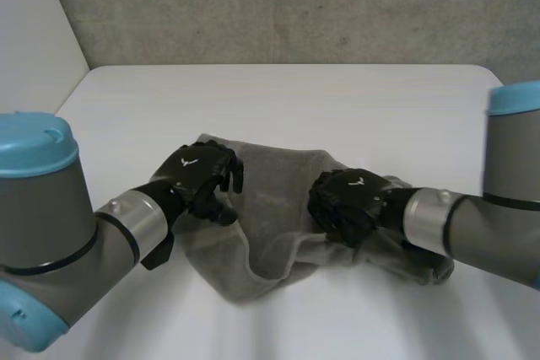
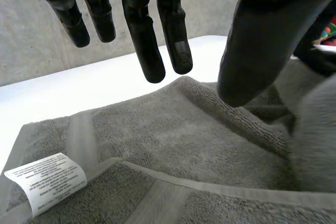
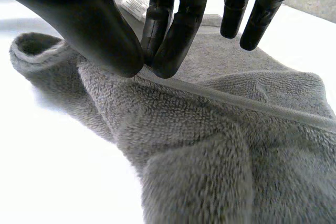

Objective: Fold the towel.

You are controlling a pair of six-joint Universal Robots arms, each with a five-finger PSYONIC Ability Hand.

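Lying pinched in right robot hand (image 3: 176,30): towel (image 3: 210,145)

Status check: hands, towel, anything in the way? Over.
Left hand open, fingers straight above towel, near its label. Right hand pinching towel's edge. Towel bunched, not yet folded. Nothing blocking on table.

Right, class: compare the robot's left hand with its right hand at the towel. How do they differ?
The left hand has straight, spread fingers holding nothing; the right hand pinches the towel's hem between thumb and fingers. The left hand is at the towel's left side, the right hand at its bunched right side. Both are black, at one grey towel.
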